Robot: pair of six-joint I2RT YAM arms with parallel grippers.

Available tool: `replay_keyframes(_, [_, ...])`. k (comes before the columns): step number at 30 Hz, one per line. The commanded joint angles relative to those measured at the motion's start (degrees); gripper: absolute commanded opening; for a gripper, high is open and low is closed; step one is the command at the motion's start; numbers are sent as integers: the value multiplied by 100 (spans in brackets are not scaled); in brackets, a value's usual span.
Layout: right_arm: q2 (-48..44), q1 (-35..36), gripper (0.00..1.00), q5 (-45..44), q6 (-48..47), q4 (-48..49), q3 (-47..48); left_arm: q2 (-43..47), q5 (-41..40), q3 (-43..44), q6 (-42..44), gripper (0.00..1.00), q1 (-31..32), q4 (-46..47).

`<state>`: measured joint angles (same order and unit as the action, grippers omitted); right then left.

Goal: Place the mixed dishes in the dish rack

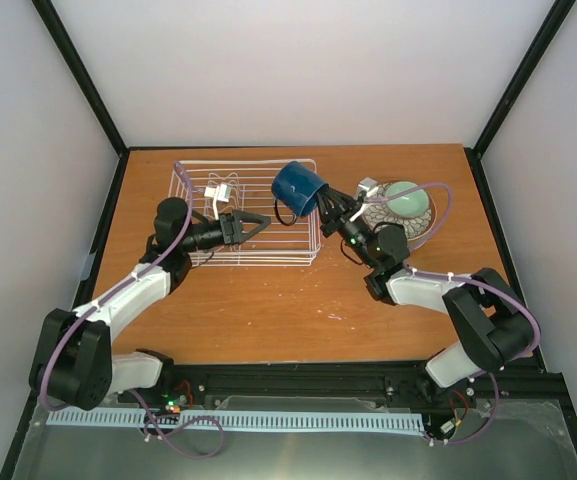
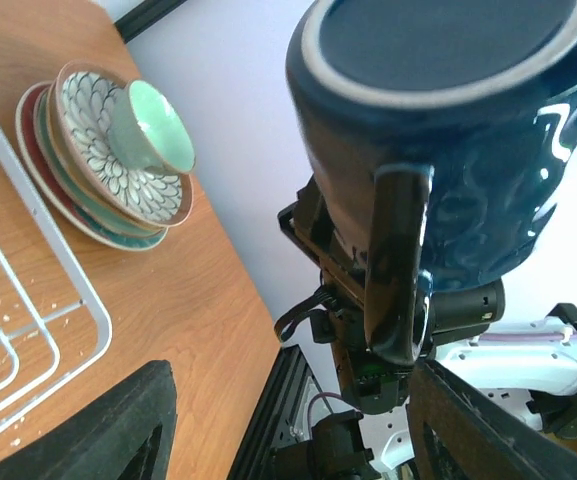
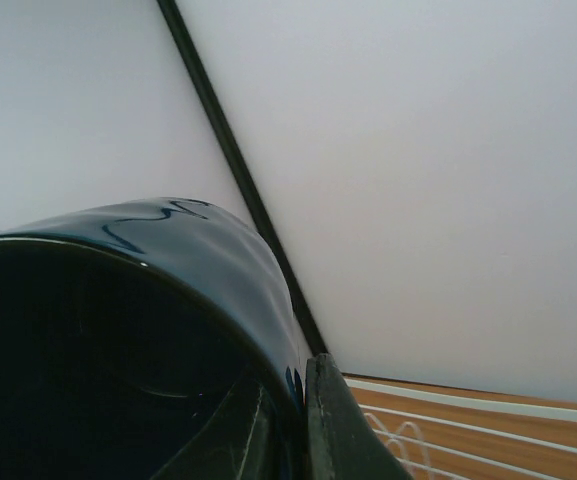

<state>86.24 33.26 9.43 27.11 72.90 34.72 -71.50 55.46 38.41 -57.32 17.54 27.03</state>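
While my right gripper (image 1: 328,204) pinches the mug (image 1: 300,188) by its rim, tilted in the air over the rack's (image 1: 268,258) right edge, and my left gripper (image 1: 254,225) hangs spread and empty above the wires, I see nothing racked yet, with the stack (image 1: 405,205) of bowls and plates waiting just right of it.

The dish rack (image 1: 258,263) sat toward the far left of the table (image 1: 268,310). To its right, near but not touching, stood a stack: the small bowl (image 1: 406,198) in a larger bowl (image 2: 88,110), and that on the plates (image 2: 78,212) (how many was hard to tell). The mug (image 1: 300,188) hung tilted above the rack's right edge, in the right gripper (image 1: 325,204). The left gripper (image 1: 258,222) hovered over the rack's near side.
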Motion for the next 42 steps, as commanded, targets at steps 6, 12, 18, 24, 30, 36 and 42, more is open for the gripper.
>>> replay_keyframes(6, [-51,-100,3,689,819,1092,151,-165,267,190,-759,62,30,1804])
replay_keyframes(12, [223,-100,3,738,896,1227,303,-261,361,108,-1241,61,30,2435])
replay_keyframes(18, [596,-79,3,790,1009,1381,517,-146,314,49,-1321,59,30,2415])
replay_keyframes(24, [788,-32,3,718,983,1439,651,-79,169,-61,-1320,53,39,2316])
replay_keyframes(30, [865,41,3,771,972,1355,875,-110,-10,-95,-1151,52,104,2069])
replay_keyframes(36, [1064,195,3,854,1004,1275,1091,-363,-50,131,-1113,45,261,2088])
replay_keyframes(42, [1063,252,3,875,908,1104,1083,-337,-95,255,-970,5,267,1939])
